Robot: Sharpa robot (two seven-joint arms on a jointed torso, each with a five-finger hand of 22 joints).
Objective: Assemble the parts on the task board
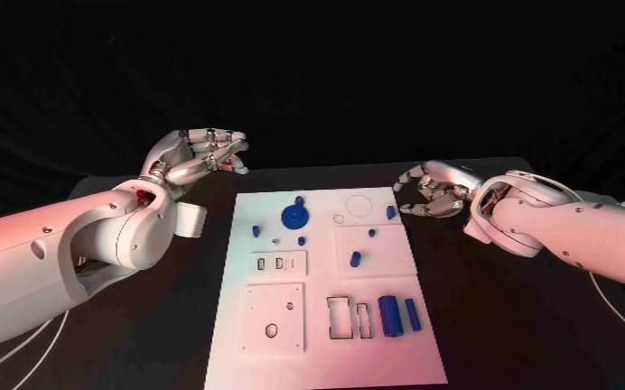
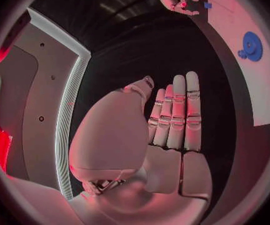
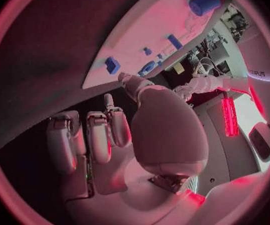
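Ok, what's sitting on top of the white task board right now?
On the task board: a blue gear, small blue pegs and blue blocks. Neither hand covers it.

The black table point(image 1: 521, 318) is carrying the white task board point(image 1: 326, 354). The board is lying between the left hand point(image 1: 198, 157) and the right hand point(image 1: 436, 193), reaching nearer the robot than both.

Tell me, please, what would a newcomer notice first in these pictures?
The white task board in the middle of the black table, dotted with blue parts, most strikingly the round blue gear near its far end. The left hand and right hand flank that end, holding nothing.
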